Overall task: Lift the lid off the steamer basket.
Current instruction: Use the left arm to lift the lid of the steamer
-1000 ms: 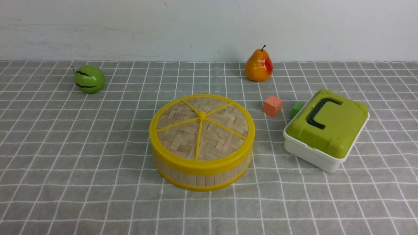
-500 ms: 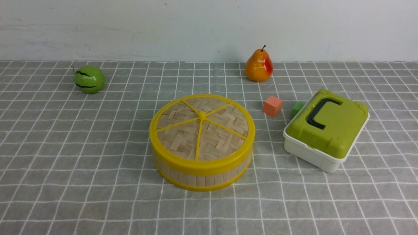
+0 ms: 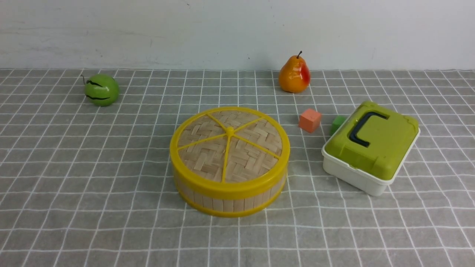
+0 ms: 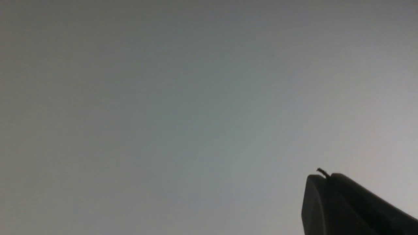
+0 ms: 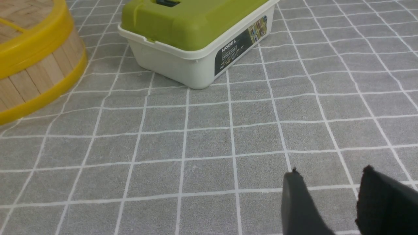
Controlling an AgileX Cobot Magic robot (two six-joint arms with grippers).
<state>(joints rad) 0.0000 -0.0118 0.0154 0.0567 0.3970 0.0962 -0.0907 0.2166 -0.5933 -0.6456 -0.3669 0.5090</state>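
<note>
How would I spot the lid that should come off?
Centred on the grey checked tablecloth stands a round slatted bamboo steamer basket. Closing its top is the flat woven bamboo lid with a yellow rim. Unlike the green rectangular lid with a dark handle to its right, it is round with five yellow spokes.

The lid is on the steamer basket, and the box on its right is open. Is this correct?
No: the box is shut, its green cover in place, as the front view shows. The lid is indeed on the steamer basket.
</note>
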